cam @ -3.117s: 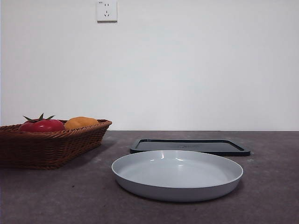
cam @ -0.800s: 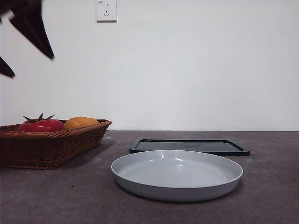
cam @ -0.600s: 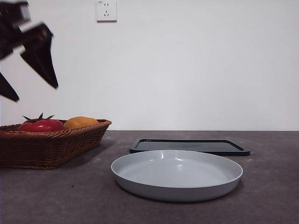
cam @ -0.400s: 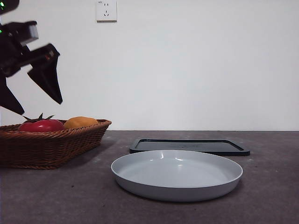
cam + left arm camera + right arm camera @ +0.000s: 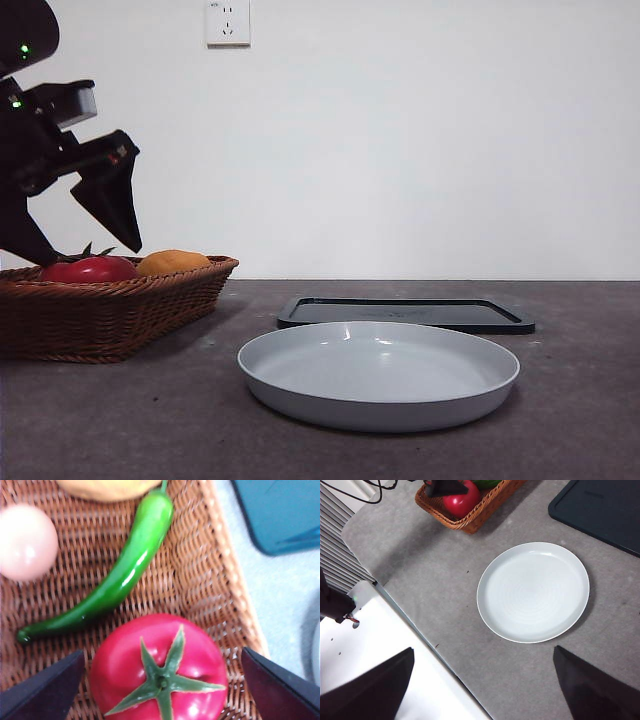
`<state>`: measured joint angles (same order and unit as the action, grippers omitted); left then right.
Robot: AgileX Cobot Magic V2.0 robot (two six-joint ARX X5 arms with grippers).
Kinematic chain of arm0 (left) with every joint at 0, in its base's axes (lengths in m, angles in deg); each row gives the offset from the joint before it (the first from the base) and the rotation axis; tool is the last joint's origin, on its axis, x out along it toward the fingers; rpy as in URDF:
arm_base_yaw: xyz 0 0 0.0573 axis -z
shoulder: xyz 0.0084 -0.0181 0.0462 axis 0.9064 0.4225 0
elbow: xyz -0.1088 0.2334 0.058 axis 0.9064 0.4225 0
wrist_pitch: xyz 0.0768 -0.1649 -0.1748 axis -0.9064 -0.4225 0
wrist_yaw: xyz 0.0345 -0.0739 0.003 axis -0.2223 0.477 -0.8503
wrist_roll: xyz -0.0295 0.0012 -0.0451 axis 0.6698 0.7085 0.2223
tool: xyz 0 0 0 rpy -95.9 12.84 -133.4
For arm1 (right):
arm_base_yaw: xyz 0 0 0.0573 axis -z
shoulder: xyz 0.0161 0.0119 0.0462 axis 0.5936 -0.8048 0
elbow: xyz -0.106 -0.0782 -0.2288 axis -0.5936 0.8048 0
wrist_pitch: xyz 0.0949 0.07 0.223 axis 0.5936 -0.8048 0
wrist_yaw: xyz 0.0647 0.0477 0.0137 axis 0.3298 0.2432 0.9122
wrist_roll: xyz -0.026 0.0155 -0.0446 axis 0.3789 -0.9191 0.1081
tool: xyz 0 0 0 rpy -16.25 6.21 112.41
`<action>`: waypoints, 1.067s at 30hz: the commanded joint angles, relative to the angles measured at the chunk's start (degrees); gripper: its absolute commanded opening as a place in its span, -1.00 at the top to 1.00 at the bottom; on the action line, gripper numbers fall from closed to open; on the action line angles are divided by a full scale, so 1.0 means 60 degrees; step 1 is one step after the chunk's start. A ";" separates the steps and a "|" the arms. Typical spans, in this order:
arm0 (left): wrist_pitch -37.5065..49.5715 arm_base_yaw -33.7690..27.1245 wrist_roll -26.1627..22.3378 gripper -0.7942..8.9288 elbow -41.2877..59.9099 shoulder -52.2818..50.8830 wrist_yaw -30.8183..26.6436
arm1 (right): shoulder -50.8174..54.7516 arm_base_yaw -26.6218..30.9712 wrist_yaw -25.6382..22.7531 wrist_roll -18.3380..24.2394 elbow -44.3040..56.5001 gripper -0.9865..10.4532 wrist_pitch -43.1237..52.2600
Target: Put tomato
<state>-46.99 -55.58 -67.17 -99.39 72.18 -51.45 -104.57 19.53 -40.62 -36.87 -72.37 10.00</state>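
The glossy red tomato (image 5: 159,672) with its green spiky stem lies in the brown wicker basket (image 5: 110,305) at the table's left; it also shows as tomato (image 5: 92,268) and tomato (image 5: 461,502). My left gripper (image 5: 85,245) hangs open just above it, one jaw on each side of the tomato (image 5: 159,672) without touching. My right gripper (image 5: 482,680) is open and high over the table, holding nothing, with the white plate (image 5: 533,591) below it.
In the basket (image 5: 210,575) also lie a green chili pepper (image 5: 115,575), a pale pink fruit (image 5: 26,542) and an orange-yellow fruit (image 5: 172,262). The white plate (image 5: 380,372) sits at centre front, a dark flat tray (image 5: 405,313) behind it. A white platform (image 5: 380,665) borders the table.
The left arm has come down from the upper left corner toward the basket; its open jaws now hang just over the tomato. Nothing on the table has moved.
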 commanded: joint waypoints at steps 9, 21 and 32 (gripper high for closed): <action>0.0095 0.0051 -0.0262 -0.20 -0.0226 0.0659 -0.0047 | -0.0066 -0.0051 0.0004 0.0102 -0.0157 0.05 0.0066; 0.0036 0.0058 -0.0255 -0.03 -0.0226 0.0929 -0.0047 | -0.0062 -0.0051 0.0004 0.0106 -0.0157 0.05 0.0066; -0.0550 0.0058 0.0000 0.22 -0.0710 0.0550 0.0098 | -0.0062 -0.0047 0.0000 0.0106 -0.0157 0.05 0.0066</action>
<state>-50.75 -55.45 -67.36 -101.40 76.20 -51.28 -104.57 19.53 -40.62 -36.89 -72.37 10.00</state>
